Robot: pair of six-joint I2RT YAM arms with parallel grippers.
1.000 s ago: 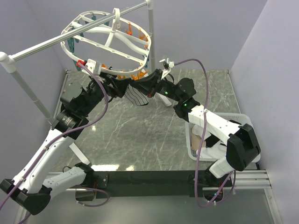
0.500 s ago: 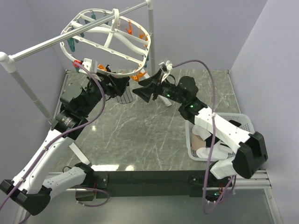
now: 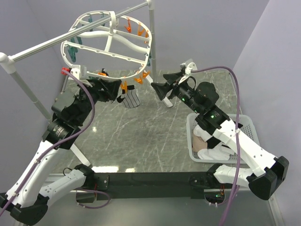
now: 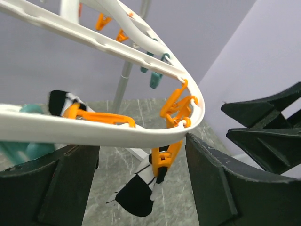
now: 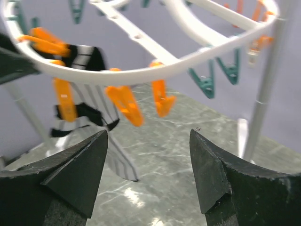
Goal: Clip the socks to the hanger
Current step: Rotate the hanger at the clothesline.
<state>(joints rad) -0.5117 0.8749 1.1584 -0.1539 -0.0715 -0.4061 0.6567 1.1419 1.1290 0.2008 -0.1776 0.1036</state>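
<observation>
The white oval hanger hangs from the rail, tilted. A black-and-white striped sock dangles from an orange clip on its near rim. In the left wrist view that clip pinches the sock just under the hanger rim. My left gripper is open, its fingers standing either side of the clip and rim without touching them. My right gripper is open and empty, to the right of the sock, facing the rim. More socks lie in the basket.
A silver rail with an upright post carries the hanger. A white lattice basket stands at the right by the right arm. Teal clips and more orange clips hang along the rim. Grey marble tabletop lies below.
My right gripper has opened, let go of the striped sock and drawn back to the right. The sock now hangs from the orange clip. The hanger has swung and the left gripper has shifted left.
</observation>
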